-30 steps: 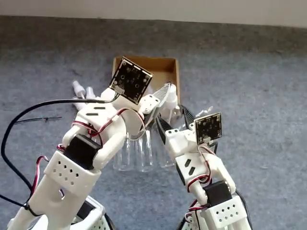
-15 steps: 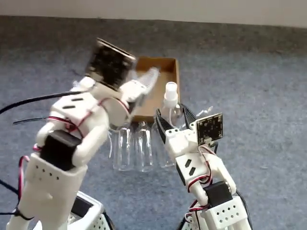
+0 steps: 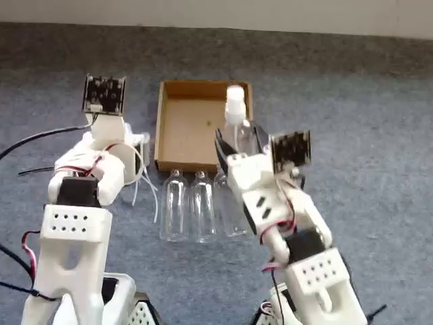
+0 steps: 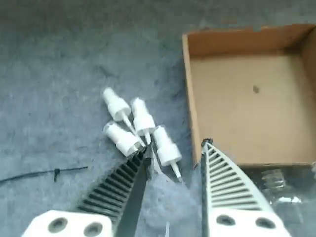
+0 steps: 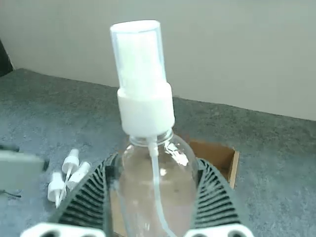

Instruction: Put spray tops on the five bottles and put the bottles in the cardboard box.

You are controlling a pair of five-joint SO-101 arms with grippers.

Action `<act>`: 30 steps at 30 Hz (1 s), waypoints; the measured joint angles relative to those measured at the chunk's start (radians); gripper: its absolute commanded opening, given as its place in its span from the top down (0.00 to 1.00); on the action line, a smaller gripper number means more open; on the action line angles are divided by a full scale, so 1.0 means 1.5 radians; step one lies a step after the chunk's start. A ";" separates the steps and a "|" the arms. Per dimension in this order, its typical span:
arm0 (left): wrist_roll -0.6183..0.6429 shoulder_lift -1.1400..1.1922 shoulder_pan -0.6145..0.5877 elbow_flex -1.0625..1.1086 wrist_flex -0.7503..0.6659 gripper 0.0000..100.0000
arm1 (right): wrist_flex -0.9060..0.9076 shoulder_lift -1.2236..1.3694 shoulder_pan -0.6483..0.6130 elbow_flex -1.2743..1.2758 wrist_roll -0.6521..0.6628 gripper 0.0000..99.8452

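Observation:
A clear bottle (image 3: 238, 132) with a white spray top (image 3: 235, 101) on it is held upright over the right side of the cardboard box (image 3: 189, 128). My right gripper (image 3: 237, 147) is shut on its body; the bottle (image 5: 150, 182) sits between the ribbed fingers (image 5: 86, 205). Three uncapped bottles (image 3: 189, 203) lie side by side just in front of the box. My left gripper (image 4: 175, 148) is open, low over several loose spray tops (image 4: 143, 118) left of the box (image 4: 247, 98); nothing is between its fingers (image 4: 224, 185).
Grey carpet covers the whole table. A black cable tie (image 4: 44, 174) lies left of the spray tops. The inside of the box is bare. A black cable (image 3: 27, 145) runs along the left arm.
The left arm swung left, away from the bottle and box, and now hangs over the spray tops. The right arm lifted the capped bottle and carried it forward over the box.

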 measured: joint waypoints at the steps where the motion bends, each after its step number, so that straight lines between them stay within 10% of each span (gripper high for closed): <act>1: 0.000 0.000 -0.009 0.025 -0.012 0.84 | -0.009 0.047 0.000 -0.035 0.000 1.00; 15: 0.000 -0.103 -0.016 0.078 -0.032 0.78 | -0.005 0.382 -0.057 -0.295 0.000 1.00; 30: -0.007 -0.125 0.157 -0.198 0.011 0.78 | 0.007 -0.072 -0.012 0.141 0.001 1.00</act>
